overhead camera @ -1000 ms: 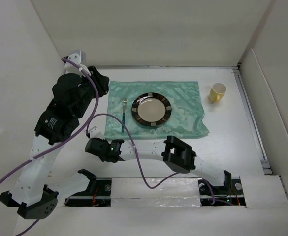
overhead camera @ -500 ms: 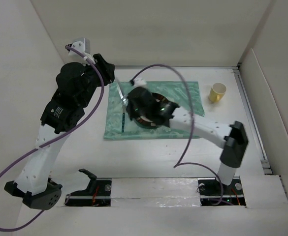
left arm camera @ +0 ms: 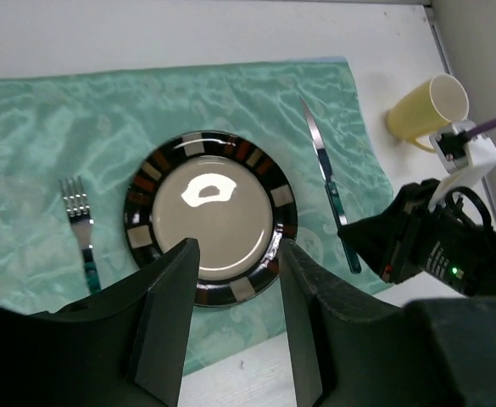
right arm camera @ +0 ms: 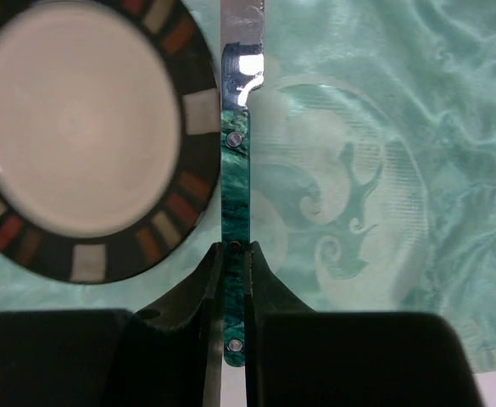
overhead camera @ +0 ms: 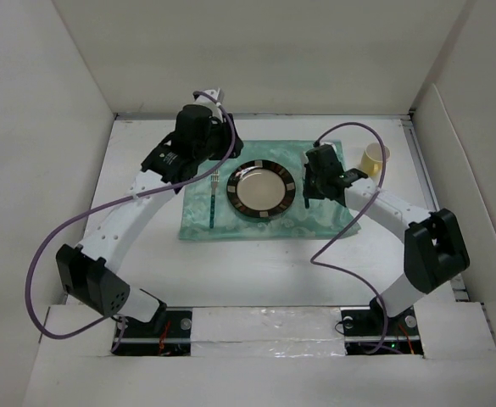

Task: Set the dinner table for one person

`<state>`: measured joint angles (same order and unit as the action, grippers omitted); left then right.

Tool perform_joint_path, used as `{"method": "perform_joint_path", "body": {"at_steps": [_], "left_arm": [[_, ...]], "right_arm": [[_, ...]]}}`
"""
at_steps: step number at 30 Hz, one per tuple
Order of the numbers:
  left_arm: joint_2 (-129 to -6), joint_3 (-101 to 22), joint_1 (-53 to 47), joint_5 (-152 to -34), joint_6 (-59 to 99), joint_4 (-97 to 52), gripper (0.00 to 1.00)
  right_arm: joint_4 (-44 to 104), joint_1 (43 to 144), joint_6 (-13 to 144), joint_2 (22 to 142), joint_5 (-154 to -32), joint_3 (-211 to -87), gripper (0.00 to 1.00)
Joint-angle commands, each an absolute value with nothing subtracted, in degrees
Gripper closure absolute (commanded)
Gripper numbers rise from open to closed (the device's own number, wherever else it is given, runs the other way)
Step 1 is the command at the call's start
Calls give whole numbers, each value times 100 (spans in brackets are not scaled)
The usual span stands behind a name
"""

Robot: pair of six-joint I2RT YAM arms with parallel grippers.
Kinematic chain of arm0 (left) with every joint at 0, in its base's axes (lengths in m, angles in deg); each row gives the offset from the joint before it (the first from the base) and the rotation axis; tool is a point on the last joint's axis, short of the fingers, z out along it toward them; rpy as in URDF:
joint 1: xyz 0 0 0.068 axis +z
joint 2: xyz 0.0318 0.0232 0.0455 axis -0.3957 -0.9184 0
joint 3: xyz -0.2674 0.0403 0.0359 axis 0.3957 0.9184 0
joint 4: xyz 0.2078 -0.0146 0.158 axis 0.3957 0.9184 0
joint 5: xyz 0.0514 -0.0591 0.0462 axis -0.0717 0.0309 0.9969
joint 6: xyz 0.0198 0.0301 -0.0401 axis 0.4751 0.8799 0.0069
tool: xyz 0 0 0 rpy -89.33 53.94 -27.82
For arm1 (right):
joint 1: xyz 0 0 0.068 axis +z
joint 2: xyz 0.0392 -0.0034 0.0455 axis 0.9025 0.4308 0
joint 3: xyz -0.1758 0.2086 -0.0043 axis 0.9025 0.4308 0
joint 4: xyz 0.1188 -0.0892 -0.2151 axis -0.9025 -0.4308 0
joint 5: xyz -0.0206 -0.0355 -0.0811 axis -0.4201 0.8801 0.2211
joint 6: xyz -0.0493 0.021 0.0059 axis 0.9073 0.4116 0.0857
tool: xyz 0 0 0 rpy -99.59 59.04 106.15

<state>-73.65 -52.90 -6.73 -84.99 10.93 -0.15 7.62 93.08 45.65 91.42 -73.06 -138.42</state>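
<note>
On the white dinner table [overhead camera: 256, 271] lies a mint-green mat [overhead camera: 324, 216]. On the mat are a round plate with a dark patterned rim [overhead camera: 264, 188] and, to its left, a green-handled fork [overhead camera: 214, 197]. My right gripper [overhead camera: 320, 178] is just right of the plate, shut on the green handle of a knife [right arm camera: 235, 186]. The blade points away, alongside the plate's rim [right arm camera: 188, 110]. My left gripper [overhead camera: 202, 148] hovers high over the mat's back left, open and empty. In its view are the plate [left arm camera: 212, 216], fork [left arm camera: 82, 229] and knife [left arm camera: 326, 178].
A yellow cup [overhead camera: 373, 158] stands on the table off the mat's back right corner, close behind my right wrist; it also shows in the left wrist view [left arm camera: 430, 110]. Upright white panels border the table. Purple cables hang from both arms.
My right arm swung from the near left, across the plate, to the plate's right side, where it holds the knife. My left arm moved from the far left to over the mat's back left.
</note>
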Motion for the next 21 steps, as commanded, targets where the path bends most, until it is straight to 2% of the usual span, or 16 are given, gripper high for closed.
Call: {"method": "perform_joint_path", "body": {"at_steps": [1, 7, 11, 21], "left_arm": [[-7348, -4952, -701, -9099, 875, -526, 61], [-7269, -4441, -701, -9117, 742, -940, 62], [-7164, -4063, -701, -8959, 751, -1027, 62], [-7260, -3913, -701, -8976, 821, -948, 61]], "right_arm": [[1089, 9156, 4875, 9285, -7582, -13930, 100], [940, 8918, 4928, 9672, -7635, -14132, 100], [1079, 8918, 4822, 9839, -7494, -13694, 100], [1071, 9040, 4629, 10147, -7336, -13702, 100]]}}
